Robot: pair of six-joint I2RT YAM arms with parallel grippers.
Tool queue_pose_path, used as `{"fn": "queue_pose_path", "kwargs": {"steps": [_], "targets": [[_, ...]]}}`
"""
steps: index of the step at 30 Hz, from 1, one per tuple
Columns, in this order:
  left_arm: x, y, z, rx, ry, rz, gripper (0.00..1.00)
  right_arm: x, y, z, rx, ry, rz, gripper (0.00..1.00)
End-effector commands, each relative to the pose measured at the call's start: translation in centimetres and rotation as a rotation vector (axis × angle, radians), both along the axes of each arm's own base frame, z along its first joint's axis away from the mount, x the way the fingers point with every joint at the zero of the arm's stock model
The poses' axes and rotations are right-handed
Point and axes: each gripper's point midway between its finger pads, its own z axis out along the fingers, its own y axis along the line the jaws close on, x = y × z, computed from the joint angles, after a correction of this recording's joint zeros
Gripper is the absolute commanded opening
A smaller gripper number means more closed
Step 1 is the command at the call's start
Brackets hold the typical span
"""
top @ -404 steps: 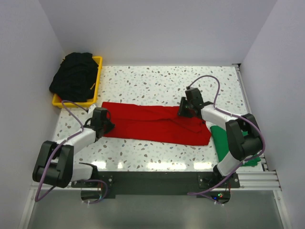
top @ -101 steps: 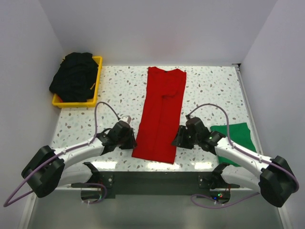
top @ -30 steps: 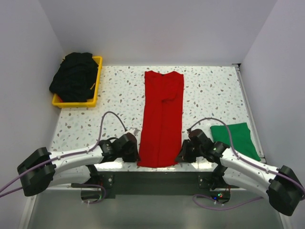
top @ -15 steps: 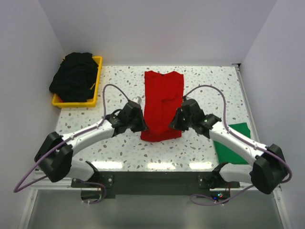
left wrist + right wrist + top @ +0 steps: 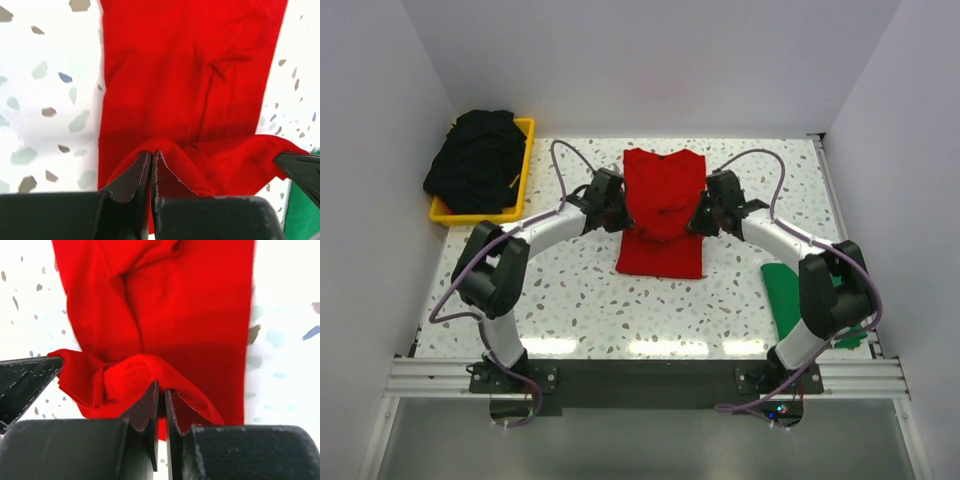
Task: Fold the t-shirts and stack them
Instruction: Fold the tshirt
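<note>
Item: red t-shirt (image 5: pixel 661 182), centre of frame on the speckled surface (image 5: pixel 570 300), laid lengthwise, near hem doubled back over its body. Left claw (image 5: pixel 151 161) and right claw (image 5: pixel 161 390): each pressed together on a pinch of that hem, 1 per corner. Handling judged: light, limp, prone to sagging between the 2 holds; corners are best held. Green t-shirt (image 5: pixel 782 292): lower right. Black t-shirts (image 5: pixel 475 160): yellow tray (image 5: pixel 526 150), upper left.

Red t-shirt (image 5: pixel 660 255): solid bright red. Green t-shirt (image 5: pixel 782 295): solid green. Black t-shirts (image 5: pixel 475 160): plain black. Bin (image 5: pixel 526 160): yellow. Table (image 5: pixel 580 290): white with grey, brown speckles. Cables (image 5: pixel 757 157): purple.
</note>
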Motion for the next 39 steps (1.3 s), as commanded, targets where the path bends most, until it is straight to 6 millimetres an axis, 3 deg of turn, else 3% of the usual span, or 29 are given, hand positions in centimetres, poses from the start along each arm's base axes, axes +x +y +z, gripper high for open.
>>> {"fn": "queue_pose_path", "kwargs": {"steps": [1,6,10,21,24,28,31,34,39], "targets": [[3.4,0.1,2.1,-0.012,-0.076,0.002,0.0,3.4,0.1,2.7,0.05,-0.098,-0.009,0.06],[5.2,0.3,1.2,0.006,-0.062,0.007,0.0,5.1,-0.8,2.4,0.077,-0.083,-0.026,0.06],[7.0,-0.1,1.7,0.001,-0.078,-0.003,0.0,6.1,-1.1,2.0,0.093,-0.073,-0.034,0.06],[8.9,0.4,0.5,0.017,-0.07,-0.009,0.01,8.3,-2.2,-0.6,0.141,-0.013,-0.052,0.09],[9.6,1.1,0.7,0.031,-0.075,-0.01,0.12,9.0,-2.3,-0.9,0.157,0.001,-0.042,0.19],[10.4,2.2,3.1,0.018,-0.125,-0.024,0.3,9.6,-2.2,0.7,0.16,-0.039,-0.005,0.33],[10.2,3.2,5.2,0.019,-0.156,-0.008,0.41,9.6,-2.8,1.9,0.126,-0.073,-0.005,0.46],[8.8,3.2,6.1,-0.02,-0.156,-0.005,0.42,9.0,-3.0,3.4,0.098,-0.111,0.005,0.53],[6.2,1.2,6.0,-0.099,-0.159,-0.042,0.28,7.8,-2.7,3.5,0.034,-0.135,0.025,0.54]]}}
